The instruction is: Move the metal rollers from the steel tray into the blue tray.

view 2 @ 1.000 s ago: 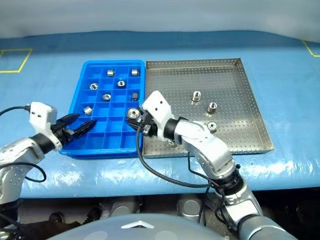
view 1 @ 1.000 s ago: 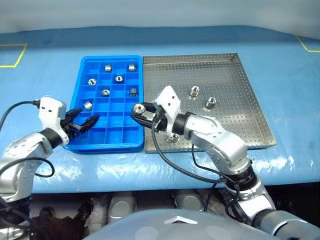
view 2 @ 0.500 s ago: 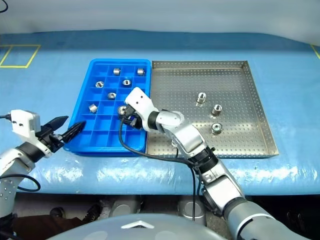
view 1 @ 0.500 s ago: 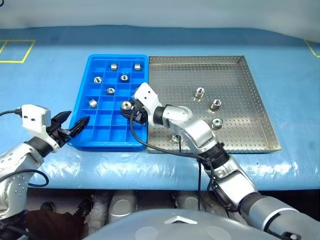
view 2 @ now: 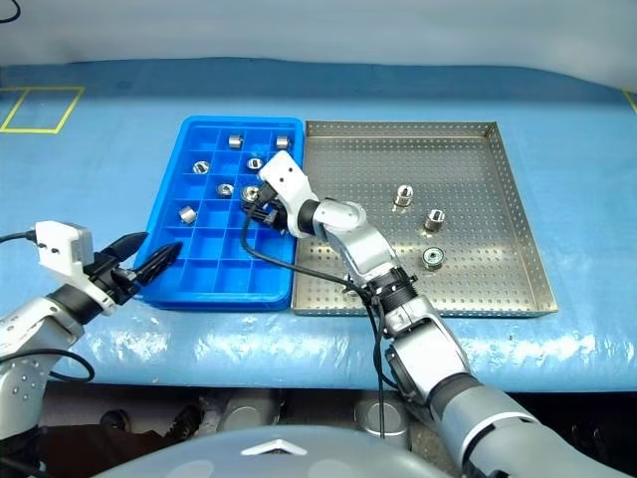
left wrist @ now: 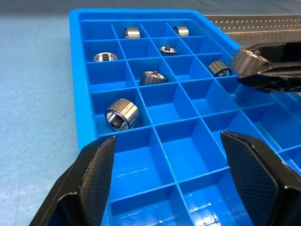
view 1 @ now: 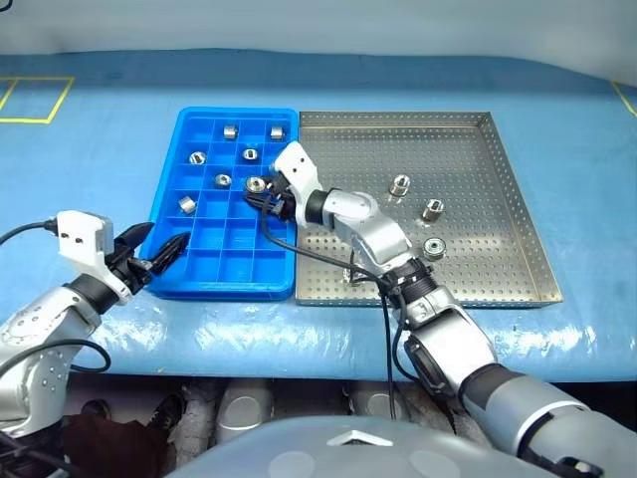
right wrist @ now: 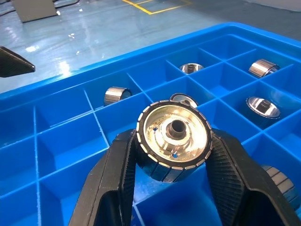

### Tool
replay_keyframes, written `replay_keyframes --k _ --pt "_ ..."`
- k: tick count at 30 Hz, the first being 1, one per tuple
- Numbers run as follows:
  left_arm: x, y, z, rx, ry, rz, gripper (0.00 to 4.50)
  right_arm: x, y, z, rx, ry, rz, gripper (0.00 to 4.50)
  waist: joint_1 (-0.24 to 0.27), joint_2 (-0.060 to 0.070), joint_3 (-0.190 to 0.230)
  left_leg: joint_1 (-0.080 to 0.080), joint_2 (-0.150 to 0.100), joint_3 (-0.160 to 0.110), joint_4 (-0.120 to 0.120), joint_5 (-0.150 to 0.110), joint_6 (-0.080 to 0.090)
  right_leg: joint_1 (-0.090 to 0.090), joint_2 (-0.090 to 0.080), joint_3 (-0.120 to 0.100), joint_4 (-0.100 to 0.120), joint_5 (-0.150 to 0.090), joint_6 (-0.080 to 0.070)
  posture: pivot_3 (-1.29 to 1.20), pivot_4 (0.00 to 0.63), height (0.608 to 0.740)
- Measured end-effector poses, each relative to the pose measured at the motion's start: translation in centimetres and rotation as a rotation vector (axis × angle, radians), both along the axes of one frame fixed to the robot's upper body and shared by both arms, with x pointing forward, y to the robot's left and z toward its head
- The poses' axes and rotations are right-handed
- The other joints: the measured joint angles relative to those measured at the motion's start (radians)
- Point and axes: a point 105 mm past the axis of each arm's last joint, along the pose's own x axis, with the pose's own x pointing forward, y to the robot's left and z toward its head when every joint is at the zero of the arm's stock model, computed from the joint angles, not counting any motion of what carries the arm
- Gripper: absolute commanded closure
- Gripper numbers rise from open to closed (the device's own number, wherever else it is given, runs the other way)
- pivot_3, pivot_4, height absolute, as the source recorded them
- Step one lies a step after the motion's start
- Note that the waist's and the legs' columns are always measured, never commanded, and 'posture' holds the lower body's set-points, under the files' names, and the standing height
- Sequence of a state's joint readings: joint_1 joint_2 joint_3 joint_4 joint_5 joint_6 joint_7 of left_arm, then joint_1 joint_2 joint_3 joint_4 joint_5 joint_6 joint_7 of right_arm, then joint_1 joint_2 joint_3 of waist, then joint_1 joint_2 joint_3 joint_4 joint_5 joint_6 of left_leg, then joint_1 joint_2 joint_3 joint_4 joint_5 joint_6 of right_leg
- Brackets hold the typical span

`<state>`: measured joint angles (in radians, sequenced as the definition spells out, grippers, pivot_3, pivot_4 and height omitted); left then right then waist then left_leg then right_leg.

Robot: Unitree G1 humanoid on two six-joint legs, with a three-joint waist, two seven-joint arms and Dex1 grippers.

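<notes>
Your right end effector [right wrist: 171, 155] clamps a ridged silver metal roller [right wrist: 174, 139], hiding only its sides, above the bright blue gridded plastic tray [view 1: 169, 194]; your left end effector [view 1: 154, 254] gapes empty.

Shiny metal rollers [right wrist: 174, 140], glossy plastic blue tray [view 1: 165, 199]

We see open cells across the blue tray's [view 1: 224, 279] near rows; the right gripper [view 1: 261, 192] and its roller [view 1: 256, 185] hang over mid-tray.
</notes>
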<state>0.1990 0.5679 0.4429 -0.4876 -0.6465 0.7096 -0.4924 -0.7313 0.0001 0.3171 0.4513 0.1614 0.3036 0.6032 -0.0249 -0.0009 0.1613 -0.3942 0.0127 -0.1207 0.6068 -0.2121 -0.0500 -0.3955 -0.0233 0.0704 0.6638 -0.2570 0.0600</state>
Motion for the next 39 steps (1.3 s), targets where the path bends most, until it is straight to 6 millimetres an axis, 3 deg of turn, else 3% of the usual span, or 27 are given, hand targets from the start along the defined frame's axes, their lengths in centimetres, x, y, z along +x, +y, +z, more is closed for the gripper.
replay_keyframes --k 9,14,20,23,26,29,32,34,37,39 --pt "0.3 -0.9 0.3 -0.005 -0.016 -0.006 0.61 -0.4 2.8 -0.2 0.006 0.029 0.068 2.71 -0.001 0.0 0.0 0.0 0.0 0.0 -0.002 0.0 0.0 -0.001 0.0 0.0 0.001 0.0 -0.001 0.15 0.15 0.74" --pt "0.3 -0.8 0.2 -0.003 -0.012 0.006 0.61 -0.4 3.2 -1.4 -0.01 0.082 0.066 2.71 0.006 0.0 0.0 0.0 0.0 0.0 -0.002 0.0 0.0 -0.001 0.0 0.0 0.001 0.0 -0.001 0.16 0.15 0.74" --pt "0.2 -1.0 0.1 -0.008 -0.009 0.005 0.58 0.8 2.5 -1.4 -0.029 0.056 0.006 0.72 0.012 0.0 0.0 0.0 0.0 -0.001 -0.002 0.0 -0.001 -0.001 0.0 0.0 0.001 0.0 -0.001 0.14 0.15 0.74" --pt "0.4 -1.5 0.1 -0.018 -0.008 -0.016 0.58 1.1 2.0 -0.7 -0.001 0.031 -0.015 0.72 0.012 0.0 0.0 0.0 0.0 -0.001 -0.002 0.0 -0.001 -0.001 0.0 0.0 0.001 0.0 -0.001 0.12 0.15 0.74" --pt "0.9 -2.6 0.3 -0.03 -0.019 -0.056 0.58 1.0 1.5 1.6 0.069 -0.039 -0.032 0.72 0.011 0.0 0.0 -0.001 -0.001 -0.002 -0.002 0.0 -0.001 -0.001 0.0 -0.001 0.001 0.0 -0.001 0.09 0.15 0.74" --pt "1.7 -4.2 1.0 -0.063 -0.054 -0.107 0.58 0.3 -0.6 4.2 0.113 -0.129 -0.081 0.72 0.014 0.001 0.0 -0.001 -0.002 -0.003 -0.002 0.0 -0.001 -0.001 -0.001 -0.001 0.001 0.0 -0.001 0.07 0.15 0.74" --pt "2.6 -7.4 1.3 -0.115 -0.078 -0.205 0.58 -1.2 -4.5 5.3 0.081 -0.195 -0.158 0.72 0.02 0.001 -0.001 -0.002 -0.005 -0.005 -0.001 0.0 -0.001 0.002 -0.003 -0.002 -0.001 0.0 -0.001 0.04 0.15 0.74" --pt "3.2 -10.1 1.4 -0.128 -0.09 -0.298 0.58 -2.4 -7.9 4.6 0.024 -0.194 -0.237 0.72 0.018 0.001 -0.001 -0.002 -0.005 -0.006 0.0 0.0 -0.001 0.003 -0.003 -0.002 -0.003 0.0 0.0 0.0 0.15 0.74" --pt "4.0 -15.1 1.5 -0.154 -0.114 -0.463 0.58 -4.3 -13.5 1.8 -0.151 -0.148 -0.406 0.72 0.006 0.002 -0.002 -0.002 -0.006 -0.005 0.001 0.0 -0.001 0.003 -0.003 -0.001 -0.003 0.0 0.0 -0.05 0.15 0.74" --pt "4.3 -17.5 1.8 -0.186 -0.129 -0.545 0.58 -5.4 -15.6 0.8 -0.223 -0.111 -0.476 0.72 -0.014 0.002 -0.002 -0.002 -0.004 -0.003 0.002 0.0 -0.001 0.002 -0.002 -0.001 -0.002 0.0 0.0 -0.1 0.15 0.74"
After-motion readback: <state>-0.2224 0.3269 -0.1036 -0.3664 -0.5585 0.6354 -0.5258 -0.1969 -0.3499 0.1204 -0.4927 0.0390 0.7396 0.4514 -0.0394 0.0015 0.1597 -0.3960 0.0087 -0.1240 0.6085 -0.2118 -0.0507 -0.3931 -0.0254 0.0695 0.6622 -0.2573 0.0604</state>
